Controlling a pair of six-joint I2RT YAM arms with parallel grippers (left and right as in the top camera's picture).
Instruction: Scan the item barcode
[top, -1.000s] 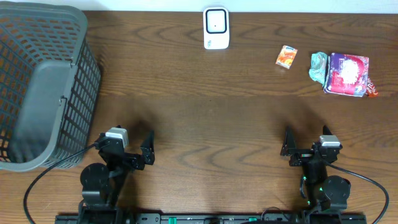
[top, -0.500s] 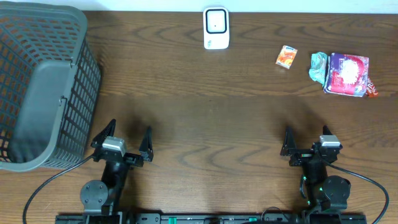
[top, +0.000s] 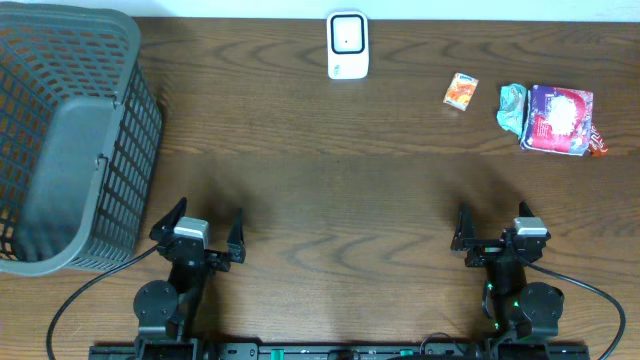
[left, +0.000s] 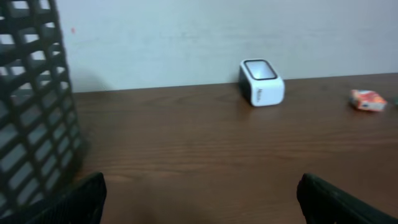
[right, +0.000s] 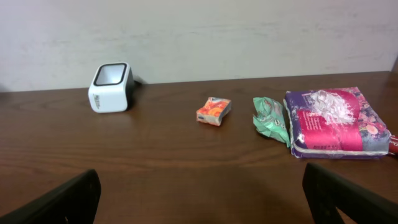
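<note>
Losing only the basket's far left side past the left edge of the overhead view, and catching only a strip of the basket's mesh at the left of the left wrist view. Cutting the fingers (left: 336, 199) of the left gripper (left: 200, 180) off at the bottom edge of that same soft, slightly blurred view; cropping the right gripper (right: 200, 177) fingers (right: 65, 200) likewise. Showing the print on the scanner (top: 347, 45), the orange packet (top: 461, 90) and the purple packet (top: 558, 118) too small to read (in every view). Leaving a red scrap (top: 599, 147) at the purple packet's corner partly tucked away and unidentifiable.
</note>
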